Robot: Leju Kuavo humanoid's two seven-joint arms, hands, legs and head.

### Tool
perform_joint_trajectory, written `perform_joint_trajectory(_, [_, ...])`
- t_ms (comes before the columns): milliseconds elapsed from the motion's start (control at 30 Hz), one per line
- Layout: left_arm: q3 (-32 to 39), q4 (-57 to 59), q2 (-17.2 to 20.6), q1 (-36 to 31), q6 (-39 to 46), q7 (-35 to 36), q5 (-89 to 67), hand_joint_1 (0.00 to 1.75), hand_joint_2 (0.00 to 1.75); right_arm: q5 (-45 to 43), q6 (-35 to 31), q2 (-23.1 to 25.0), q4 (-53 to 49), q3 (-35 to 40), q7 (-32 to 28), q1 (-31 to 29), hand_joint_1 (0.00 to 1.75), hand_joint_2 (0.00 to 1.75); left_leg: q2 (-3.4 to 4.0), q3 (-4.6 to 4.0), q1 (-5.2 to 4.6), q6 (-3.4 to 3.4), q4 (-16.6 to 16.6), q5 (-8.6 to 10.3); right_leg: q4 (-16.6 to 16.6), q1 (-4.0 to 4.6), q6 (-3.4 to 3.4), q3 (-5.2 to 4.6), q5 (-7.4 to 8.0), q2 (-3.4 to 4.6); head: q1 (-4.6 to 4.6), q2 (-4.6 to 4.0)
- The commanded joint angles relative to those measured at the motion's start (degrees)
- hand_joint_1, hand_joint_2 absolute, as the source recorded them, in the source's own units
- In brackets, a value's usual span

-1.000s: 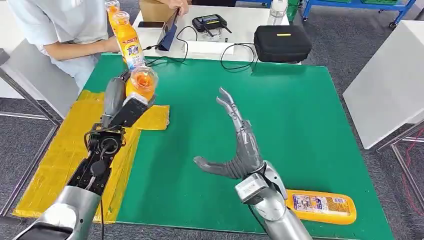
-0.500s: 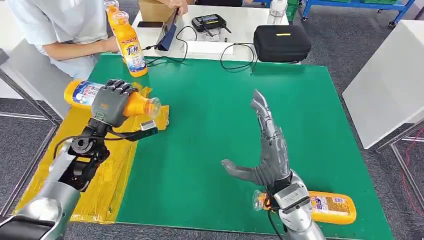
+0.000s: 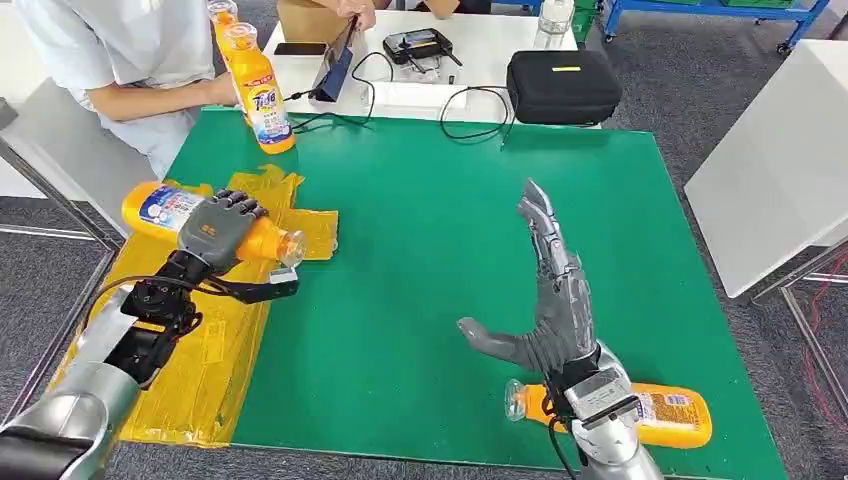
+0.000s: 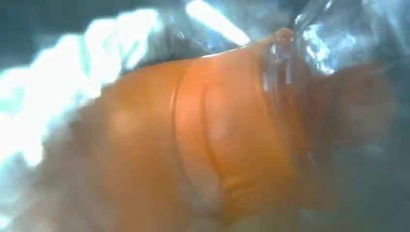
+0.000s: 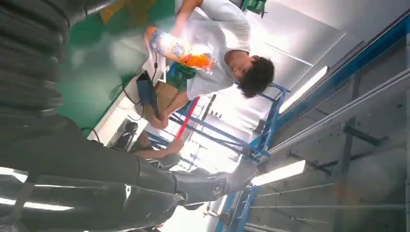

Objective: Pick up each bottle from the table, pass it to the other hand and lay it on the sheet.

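Since the earlier frame, left hand (image 3: 218, 226) has lowered its bottle (image 3: 160, 208) closer to the yellow sheet (image 3: 195, 365); right hand (image 3: 548, 300) has drawn slightly nearer. Near edge: second bottle (image 3: 660, 415) lies flat on the green mat (image 3: 430, 260) beside the right wrist, label text too small to read. Right hand is released, fingers extended. Left hand grasps the bottle sideways over the sheet. Far edge: upright bottle (image 3: 260, 95) reads "Tide", held by a person (image 3: 120, 50).
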Motion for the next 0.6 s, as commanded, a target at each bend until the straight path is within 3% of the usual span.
perform_joint_trajectory(33, [-2.5, 10.0, 2.4, -2.8, -1.7, -1.2, 1.3, 1.75, 1.75, -0.2, 0.5, -0.5, 0.9, -0.8, -0.3, -1.0, 0.0, 1.75, 0.0, 0.26, 0.02, -0.06, 0.0, -0.11, 0.0, -0.02, -0.09, 0.25, -0.1, 0.26, -0.02, 0.0])
perform_joint_trajectory(367, [-1.5, 11.4, 2.1, -2.7, -4.7, -1.9, 3.1, 1.75, 1.75, -0.3, 0.9, -0.3, 1.2, -0.7, -0.1, -1.0, 0.0, 1.75, -0.07, 0.18, 0.04, -0.04, 0.0, -0.08, 0.0, -0.01, -0.09, 0.22, -0.08, 0.18, 0.02, 0.0])
perform_joint_trajectory(600, [6.2, 14.8, 0.7, -4.8, -12.8, -3.6, 13.5, 1.75, 1.75, 0.3, 1.6, 0.3, 2.8, 0.8, 0.4, -2.5, 0.0, 1.75, -0.06, 0.09, 0.06, -0.05, 0.0, -0.06, 0.0, 0.02, -0.09, 0.12, -0.05, 0.18, 0.0, 0.0])
